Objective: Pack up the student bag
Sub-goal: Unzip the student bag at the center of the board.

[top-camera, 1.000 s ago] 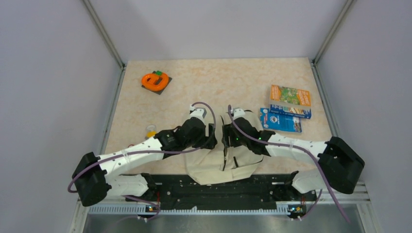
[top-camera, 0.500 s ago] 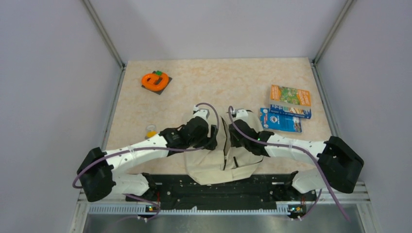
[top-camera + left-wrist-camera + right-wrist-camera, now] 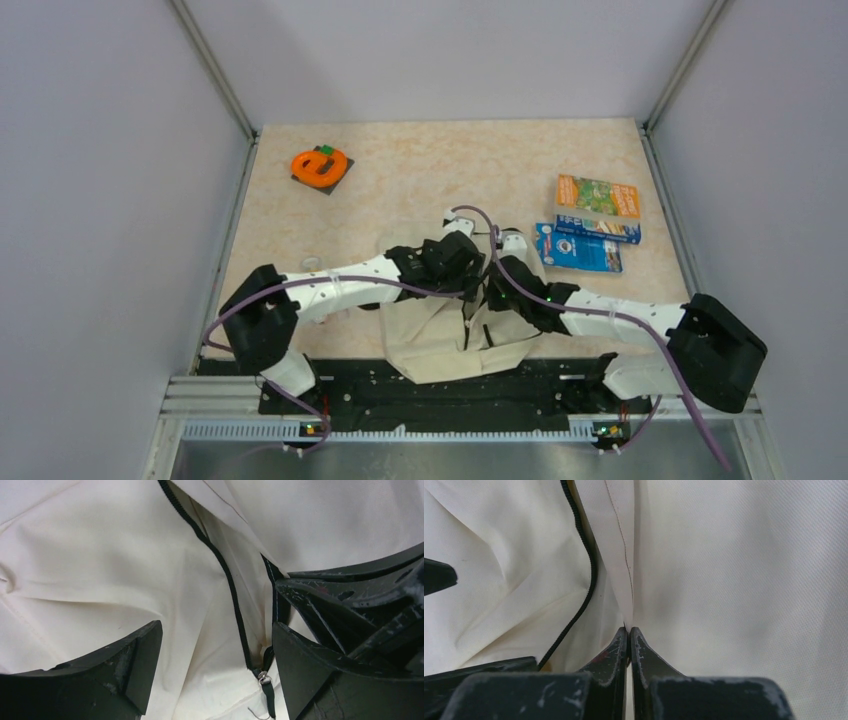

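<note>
**One bag, three booklets, one roll; right jaws pinch the bag**

From the top camera I count one student bag [image 3: 436, 345], three flat booklets and one orange roll [image 3: 320, 166] on the desk [image 3: 420, 195]. The bag lies at the near middle of the desk, and its near edge reaches the black rail that carries the arms. It is cream, soft and rumpled, with a dark line down its middle. Both wrists meet over its far part, so from here I cannot tell how either pair of jaws stands. The booklets sit to the right and close together: an orange booklet [image 3: 597, 195] farthest, then two blue booklets [image 3: 598, 229] [image 3: 578, 250] nearer. The roll sits on a dark square pad [image 3: 303, 176] at the far left, well apart from everything else.

Through the left wrist camera, the left jaws stand wide and released, holding nothing. Creased cream fabric fills the gap between them. One black zipper [image 3: 227, 575] runs down it and ends at a small metal zipper pull [image 3: 265, 681] with a black tab. Part of the right arm [image 3: 360, 590] crowds in from the right.

Through the right wrist camera, the right jaws are clenched tip to tip on a stitched fold of the bag's cream fabric. The zipper curves down the cloth to their left.
</note>
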Controlling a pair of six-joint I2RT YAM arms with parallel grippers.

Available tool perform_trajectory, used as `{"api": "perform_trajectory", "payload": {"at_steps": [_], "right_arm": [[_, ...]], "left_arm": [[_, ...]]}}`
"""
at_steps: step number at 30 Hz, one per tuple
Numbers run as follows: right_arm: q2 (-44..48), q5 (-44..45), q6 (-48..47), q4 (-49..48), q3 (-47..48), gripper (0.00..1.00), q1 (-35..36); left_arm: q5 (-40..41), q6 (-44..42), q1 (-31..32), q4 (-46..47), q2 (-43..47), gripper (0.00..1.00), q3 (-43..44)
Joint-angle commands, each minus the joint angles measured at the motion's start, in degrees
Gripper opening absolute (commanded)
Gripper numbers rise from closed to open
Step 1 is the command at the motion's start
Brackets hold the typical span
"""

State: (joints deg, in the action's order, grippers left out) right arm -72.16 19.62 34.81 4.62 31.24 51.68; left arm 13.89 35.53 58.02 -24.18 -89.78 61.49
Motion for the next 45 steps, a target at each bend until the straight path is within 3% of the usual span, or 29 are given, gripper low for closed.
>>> {"api": "perform_trajectory", "payload": {"at_steps": [1,9,25,31,39,43,45], "right_arm": [[1.8,-2.3,1.2,-2.7,-2.7,0.00,-1.4],[1.3,-2.6,1.7,-4.2,-4.0,0.00,-1.9],[2.5,-2.3,2.0,-4.3,-5.0,0.00,-3.1],[3.0,-1.4,1.9,-4.0,-5.2,0.00,-3.1],[2.5,3.8,2.6,-4.0,-6.8,0.00,-3.1],[1.9,5.5,2.7,-5.0,-7.9,0.00,-3.1],[1.1,5.3,2.9,-6.5,-8.1,0.00,-3.1]], "left_arm": [[5.5,-0.3,1.9,-2.7,-4.2,0.86,4.5],[10.2,2.8,4.4,-8.0,-9.3,0.90,6.6],[9.7,9.2,5.0,-4.0,-4.2,0.88,-6.8],[14.3,9.0,5.1,-4.8,-5.8,0.64,-4.5],[33.8,8.1,4.4,-8.7,2.0,0.27,-1.3],[32.5,6.5,1.9,-5.1,7.3,0.15,-5.3],[29.4,6.9,1.4,-2.2,9.0,0.14,-8.5]]}}
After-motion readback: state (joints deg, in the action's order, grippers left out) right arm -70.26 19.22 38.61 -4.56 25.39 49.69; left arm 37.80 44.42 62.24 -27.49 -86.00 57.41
